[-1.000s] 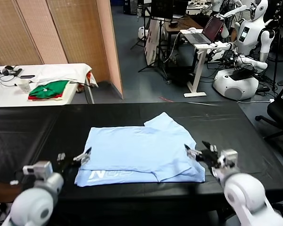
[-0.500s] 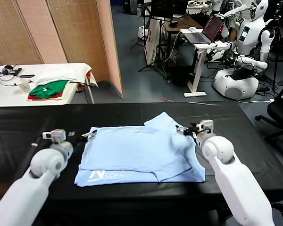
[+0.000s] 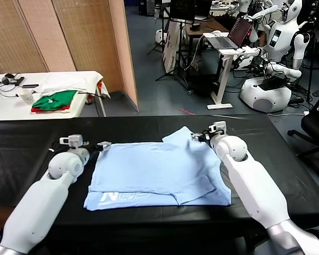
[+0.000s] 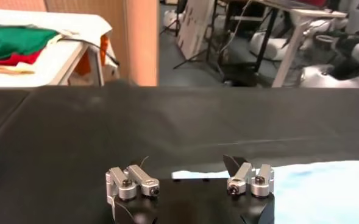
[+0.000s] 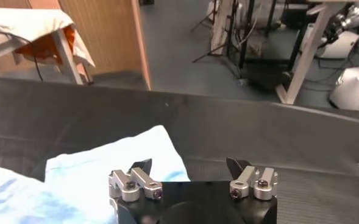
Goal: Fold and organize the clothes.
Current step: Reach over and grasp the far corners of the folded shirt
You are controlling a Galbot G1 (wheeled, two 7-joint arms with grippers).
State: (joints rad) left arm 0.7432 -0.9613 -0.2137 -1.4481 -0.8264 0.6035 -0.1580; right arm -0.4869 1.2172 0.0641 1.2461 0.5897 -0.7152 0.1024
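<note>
Nearest the robot, the pale sky-blue short-sleeved cotton T-shirt (image 3: 157, 175) lies partly folded on the long black-covered table (image 3: 266, 141), its near hem turned up so that white lettering shows along the front left edge. One sleeve (image 3: 182, 137) sticks out at the far side, pointing away from the robot (in the right wrist view it appears as a pale blue flap (image 5: 115, 161) on the black cloth).

The left gripper (image 3: 102, 145) hangs at the shirt's far left corner, its fingers spread apart with nothing between them; in the left wrist view the left gripper (image 4: 190, 178) shows both metal fingertips (image 4: 134, 181) wide open just over the shirt's edge (image 4: 325, 185), and whether they touch the fabric cannot be told. The right gripper (image 3: 198, 138) sits at the far right of the shirt, beside the projecting sleeve, its jaws likewise parted and empty; the right wrist view shows the right gripper (image 5: 191, 178) at the sleeve's right edge.

Farther back on the left stands a white-topped side table (image 3: 10, 103) carrying folded green-and-red garments (image 3: 56, 101) and a crumpled white cloth (image 3: 69, 81). Behind it runs a tan woven folding screen (image 3: 58, 34). At the far right, a white humanoid robot (image 3: 274, 58) stands next to a desk with an open laptop (image 3: 235, 34).
</note>
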